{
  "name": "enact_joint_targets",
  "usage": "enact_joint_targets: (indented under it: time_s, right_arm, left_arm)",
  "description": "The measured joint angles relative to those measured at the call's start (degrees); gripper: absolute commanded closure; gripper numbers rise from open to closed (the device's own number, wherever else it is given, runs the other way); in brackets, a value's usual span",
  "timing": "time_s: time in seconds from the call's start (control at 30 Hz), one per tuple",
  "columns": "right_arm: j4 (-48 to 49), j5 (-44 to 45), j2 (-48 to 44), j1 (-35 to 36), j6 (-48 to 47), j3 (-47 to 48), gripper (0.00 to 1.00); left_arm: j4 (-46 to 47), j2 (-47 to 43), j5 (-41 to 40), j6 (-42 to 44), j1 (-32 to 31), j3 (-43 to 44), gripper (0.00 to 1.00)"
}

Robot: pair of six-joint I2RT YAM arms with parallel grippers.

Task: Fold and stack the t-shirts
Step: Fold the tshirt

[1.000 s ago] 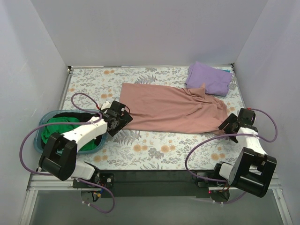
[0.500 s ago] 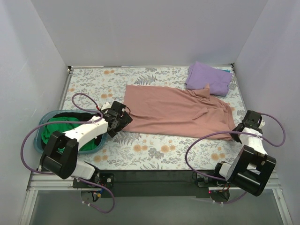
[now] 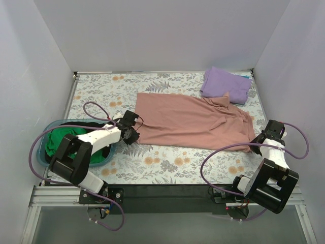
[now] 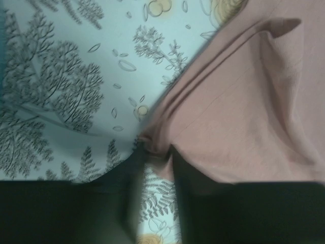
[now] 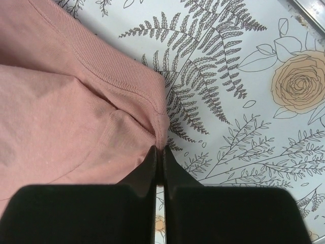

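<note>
Two grippers are at the dusty-pink t-shirt (image 3: 193,122): the left gripper (image 4: 155,157) is closing on a bunched corner, and the right gripper (image 5: 159,157), fingers pressed together, holds a sleeve hem. Within the last second the right one has drawn outward, shifting the cloth a little, probably to ready it for folding. A folded lavender t-shirt (image 3: 227,84) lies beyond the right gripper. Beside the left sits a green t-shirt (image 3: 57,141) in a teal basket (image 3: 103,158). The floral table (image 3: 172,161) is enclosed by pale walls.

Dusty-pink t-shirt (image 3: 193,122): spread flat mid-desk (image 3: 167,162), lightly wrinkled. Lavender t-shirt (image 3: 227,85): folded, far right corner. Green t-shirt (image 3: 60,141): bunched inside teal basket (image 3: 105,156), near left.
</note>
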Motion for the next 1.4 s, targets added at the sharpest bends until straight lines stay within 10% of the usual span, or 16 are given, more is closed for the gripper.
enact_joint_targets:
  time_s: [0.3, 0.87, 1.4]
  right_arm:
    - [-3.1, -1.3, -2.8, 0.0, -0.4, 1.8, 0.99]
    - [-18.4, 2.2, -21.1, -1.8, -1.7, 10.1, 0.99]
    - [-25.9, 7.4, -22.6, -2.2, 0.6, 9.9, 0.99]
  left_arm:
    - [-0.1, 2.0, -1.4, 0.8, -0.3, 2.0, 1.00]
    - [-13.7, -33.3, -1.7, -4.7, -3.8, -6.6, 1.00]
    - [-17.8, -39.7, 1.5, -8.2, -4.5, -13.6, 1.00]
